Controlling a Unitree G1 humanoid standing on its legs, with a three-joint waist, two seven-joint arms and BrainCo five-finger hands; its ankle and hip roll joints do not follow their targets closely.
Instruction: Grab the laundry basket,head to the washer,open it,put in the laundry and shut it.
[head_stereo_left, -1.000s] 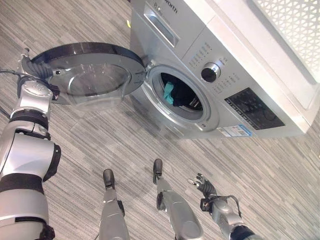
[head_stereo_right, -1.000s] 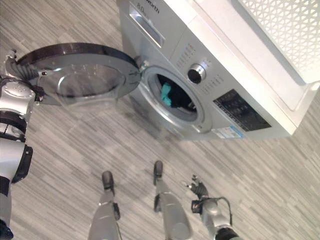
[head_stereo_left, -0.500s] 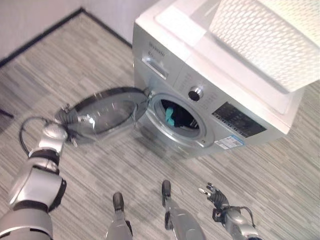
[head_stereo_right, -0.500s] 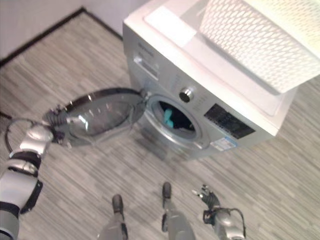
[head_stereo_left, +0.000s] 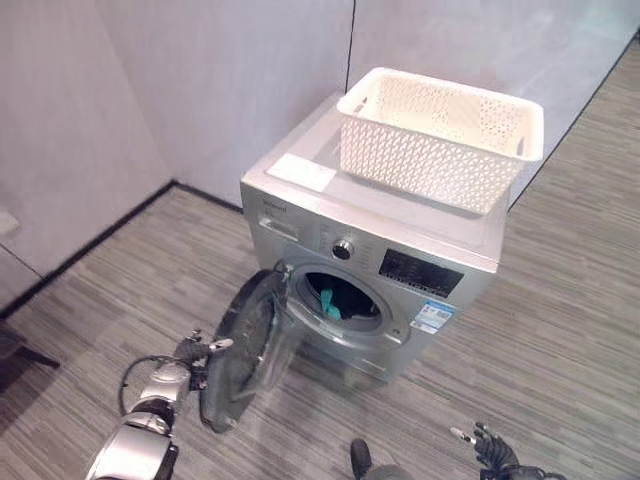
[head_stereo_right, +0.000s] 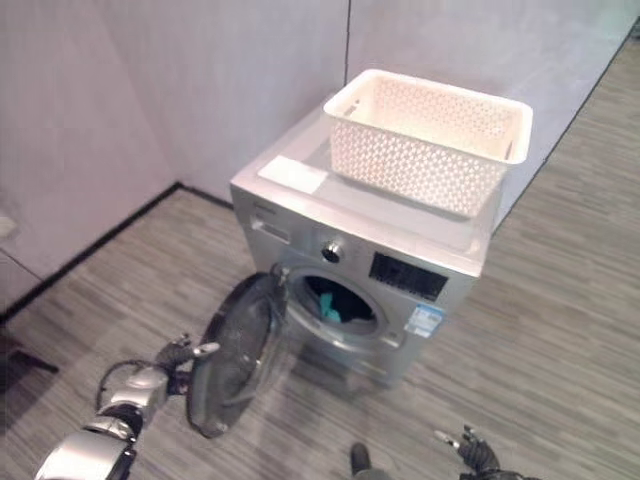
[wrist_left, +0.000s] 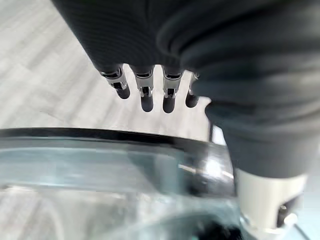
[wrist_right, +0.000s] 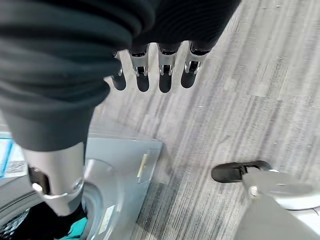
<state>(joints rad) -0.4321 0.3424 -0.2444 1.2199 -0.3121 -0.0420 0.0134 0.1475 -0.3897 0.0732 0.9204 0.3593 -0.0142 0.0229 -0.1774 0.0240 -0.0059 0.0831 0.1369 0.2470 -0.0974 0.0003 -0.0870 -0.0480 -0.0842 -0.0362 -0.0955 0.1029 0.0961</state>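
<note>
The silver washer (head_stereo_left: 400, 235) stands by the wall with its round glass door (head_stereo_left: 245, 350) half open. Teal and dark laundry (head_stereo_left: 333, 301) lies inside the drum. The white lattice laundry basket (head_stereo_left: 440, 135) sits on the washer's top and looks empty. My left hand (head_stereo_left: 195, 352) is open, its straight fingers (wrist_left: 145, 95) at the outer rim of the door (wrist_left: 100, 137). Low on the right my right hand (head_stereo_left: 490, 447) hangs open over the floor, holding nothing; its fingers (wrist_right: 165, 75) are straight, with the washer's front (wrist_right: 125, 170) nearby.
Grey walls (head_stereo_left: 200, 90) stand behind and left of the washer, with a dark skirting line (head_stereo_left: 90, 250) along the floor. Striped grey flooring (head_stereo_left: 560, 300) spreads to the right and in front of the machine.
The camera has risen and pulled back, bringing the whole washer and basket into view. The door has swung from wide open to half open, with my left hand following its rim.
</note>
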